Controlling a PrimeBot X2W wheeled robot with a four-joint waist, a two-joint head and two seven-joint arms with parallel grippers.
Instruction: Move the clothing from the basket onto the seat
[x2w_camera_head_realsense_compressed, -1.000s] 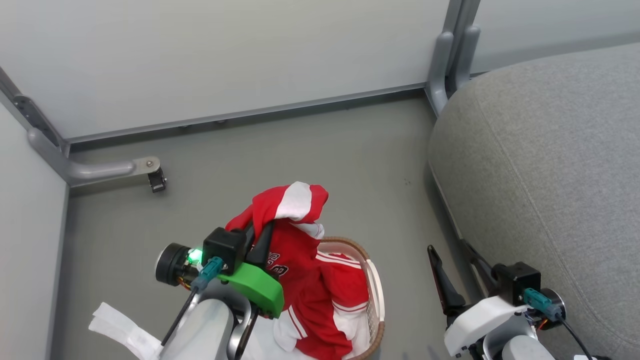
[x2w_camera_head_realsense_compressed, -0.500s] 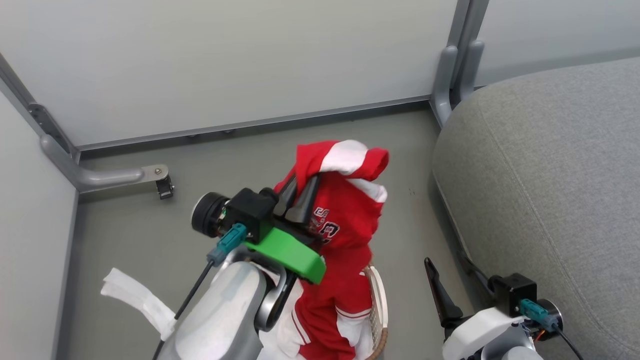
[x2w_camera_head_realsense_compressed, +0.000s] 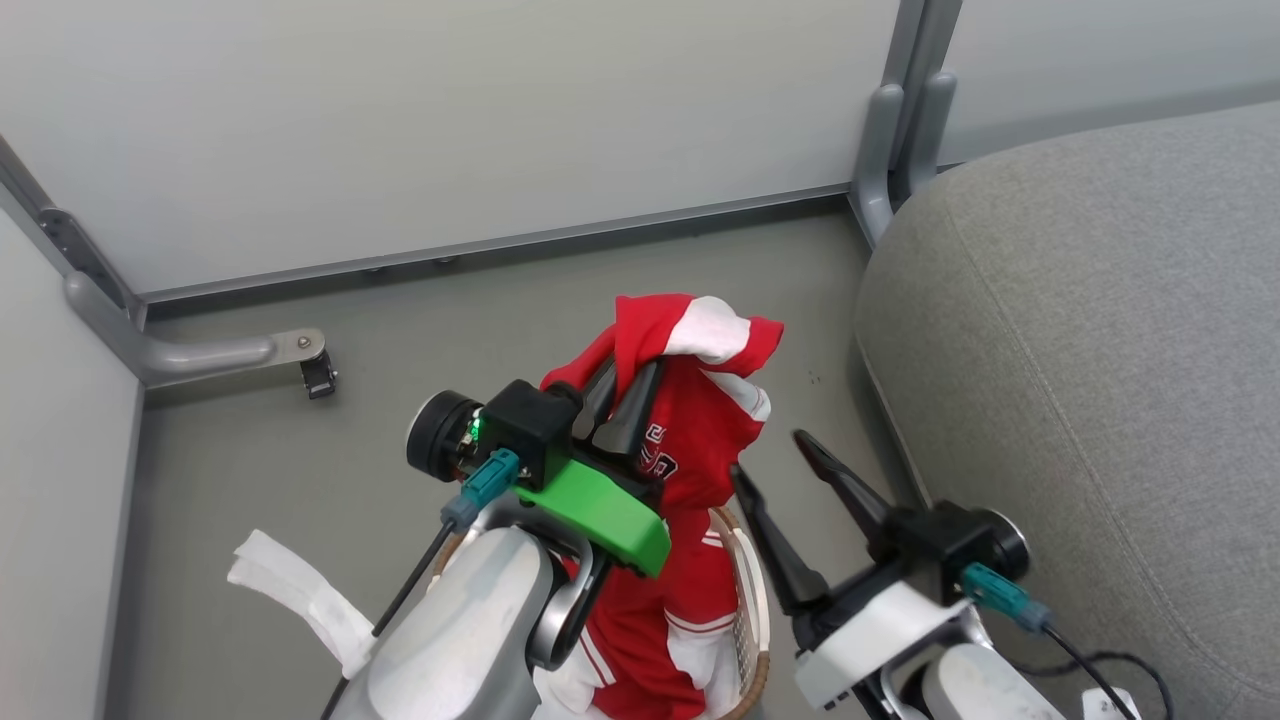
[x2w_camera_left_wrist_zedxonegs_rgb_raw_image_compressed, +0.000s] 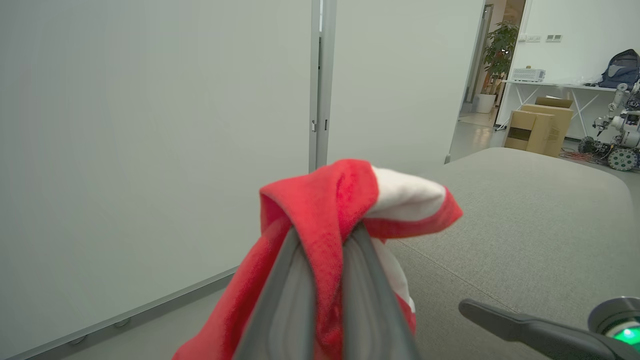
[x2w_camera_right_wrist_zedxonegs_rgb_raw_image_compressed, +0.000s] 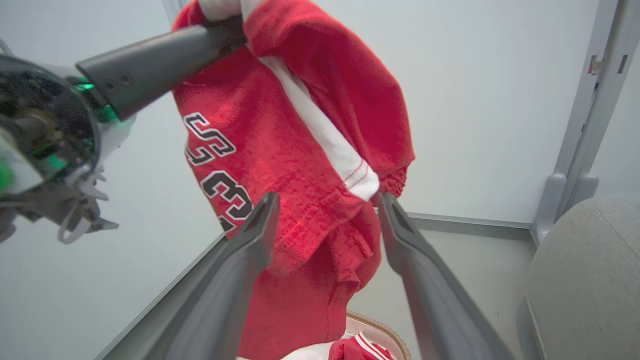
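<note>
Hanging beside the grey sofa (x2w_camera_head_realsense_compressed: 1080, 350), over the arm-hidden basket (x2w_camera_head_realsense_compressed: 752, 590) holding more red-white clothing (x2w_camera_head_realsense_compressed: 690, 640), a red garment (x2w_camera_head_realsense_compressed: 700, 440) with white stripe and number print sits pinched in the left gripper (x2w_camera_head_realsense_compressed: 632, 368), the right gripper (x2w_camera_head_realsense_compressed: 768, 455) spread wide just beside it.

The clothing (x2w_camera_right_wrist_zedxonegs_rgb_raw_image_compressed: 310, 150) is fuzzy, towel-like red cloth, quite matt. The sofa (x2w_camera_head_realsense_compressed: 1100, 350) wears coarse grey woven fabric. The basket (x2w_camera_head_realsense_compressed: 748, 600) is white perforated plastic with a woven-look brown rim. My right gripper (x2w_camera_right_wrist_zedxonegs_rgb_raw_image_compressed: 327, 197) has smooth, matt dark fingers (x2w_camera_right_wrist_zedxonegs_rgb_raw_image_compressed: 235, 270), and the green bracket (x2w_camera_head_realsense_compressed: 600, 510) on my left wrist is glossy plastic.
</note>
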